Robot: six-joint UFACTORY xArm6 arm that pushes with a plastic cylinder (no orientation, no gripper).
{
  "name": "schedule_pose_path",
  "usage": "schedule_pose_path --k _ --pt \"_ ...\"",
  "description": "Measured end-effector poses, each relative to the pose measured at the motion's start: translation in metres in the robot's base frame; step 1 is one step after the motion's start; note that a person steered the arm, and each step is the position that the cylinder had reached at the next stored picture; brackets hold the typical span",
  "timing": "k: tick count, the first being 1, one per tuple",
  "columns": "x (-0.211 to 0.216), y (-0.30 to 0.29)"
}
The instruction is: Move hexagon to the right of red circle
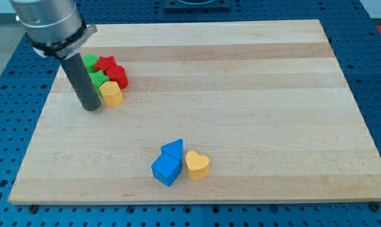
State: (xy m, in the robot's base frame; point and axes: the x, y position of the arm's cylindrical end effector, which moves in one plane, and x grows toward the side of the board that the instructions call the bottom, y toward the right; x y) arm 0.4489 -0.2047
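A yellow hexagon (111, 93) lies at the view's upper left, at the bottom of a tight cluster. Just above it a red round block (117, 74) touches it, with a green star (97, 79) to its left, a red star (105, 62) above, and a green round block (89, 61) partly hidden behind the rod. My tip (91, 108) rests on the board just left of the yellow hexagon, close to touching it. The rod covers the cluster's left edge.
A blue triangle (173, 149), a blue cube (165, 169) and a yellow heart (197, 164) sit together near the view's bottom centre. The wooden board (253, 94) lies on a blue perforated table (7, 94).
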Motion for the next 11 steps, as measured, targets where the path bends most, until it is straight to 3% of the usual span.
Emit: schedule_pose_path --k 1,3,6,8,9,11 --pt "0.005 0.002" --pt "-0.037 0.027" --pt "0.000 0.051" --pt "-0.050 0.095" --pt "-0.056 0.111" --pt "-0.012 0.117"
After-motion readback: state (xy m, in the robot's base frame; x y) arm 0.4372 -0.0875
